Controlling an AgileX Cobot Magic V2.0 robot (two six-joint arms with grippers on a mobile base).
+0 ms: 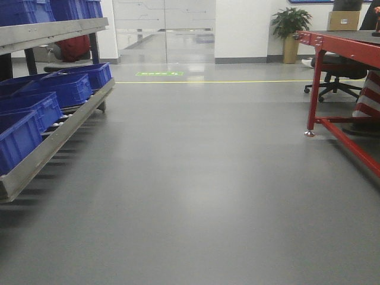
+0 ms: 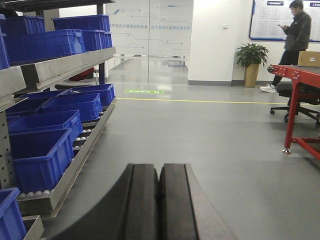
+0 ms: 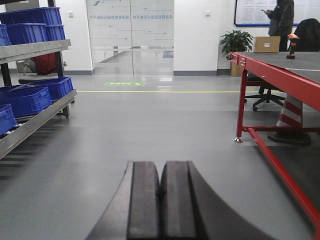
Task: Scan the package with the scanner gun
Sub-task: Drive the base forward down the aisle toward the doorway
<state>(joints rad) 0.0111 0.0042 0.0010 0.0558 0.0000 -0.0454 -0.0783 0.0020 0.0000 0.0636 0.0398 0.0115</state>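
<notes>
Far off at the back right, a tan cardboard package (image 3: 266, 44) with a small white label sits on the red table (image 3: 280, 70); it also shows as the package (image 1: 343, 20) and package (image 2: 309, 58). The orange and black scanner gun (image 3: 292, 46) stands upright on the same table, to the right of the box. My left gripper (image 2: 159, 167) is shut with nothing between its black fingers and points out over the grey floor. The right gripper (image 3: 161, 164) is likewise shut and empty, well above the floor. Both are far from the table.
A metal roller rack (image 1: 56, 133) with blue bins (image 1: 65, 89) lines the left side. The red table's legs (image 1: 314, 95) stand on the right, with an office chair (image 1: 332, 74) and a striped cone (image 3: 290, 117) beneath. A person (image 2: 295, 35) stands by a potted plant (image 2: 251, 62).
</notes>
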